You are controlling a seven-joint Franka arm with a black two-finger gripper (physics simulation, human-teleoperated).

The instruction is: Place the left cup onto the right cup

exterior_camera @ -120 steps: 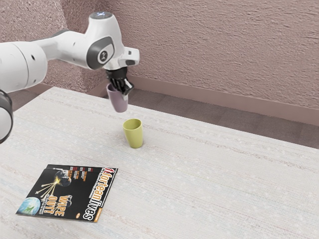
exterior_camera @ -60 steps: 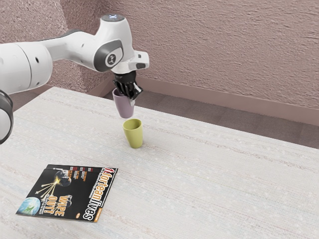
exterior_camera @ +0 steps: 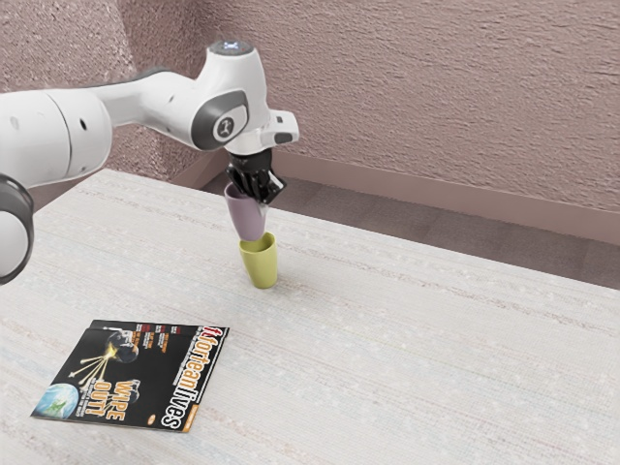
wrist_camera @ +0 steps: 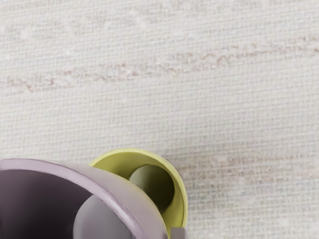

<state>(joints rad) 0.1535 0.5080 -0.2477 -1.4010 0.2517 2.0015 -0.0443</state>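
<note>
A rough pinkish wall (exterior_camera: 436, 77) backs a pale, woven-looking surface (exterior_camera: 436, 339), where a magazine (exterior_camera: 136, 374) lies well apart from the cups, toward the exterior view's left.

Over the last second your arm has carried the mauve cup (exterior_camera: 246, 217) down and toward the exterior view's right. It was high and off to the side of the yellow-green cup (exterior_camera: 260, 263); now its base sits right at that cup's rim. The yellow-green cup and the magazine have not shifted. You are at the lowering step, with the release yet to come.

Your hand (exterior_camera: 254, 189) is clamped on the mauve cup's rim and carries it off the surface, tilted rather than upright.

From the wrist, the mauve cup (wrist_camera: 60, 199) overlaps part of the yellow-green cup's mouth (wrist_camera: 169, 169) but is not centred on it. The far side of that mouth and part of its floor are open to view. The mauve cup is cut off at the frame edge.

You cannot tell whether its base has entered the lower cup, touches its rim or hangs just above. Where the fingers meet the cup's wall is hard to make out.
</note>
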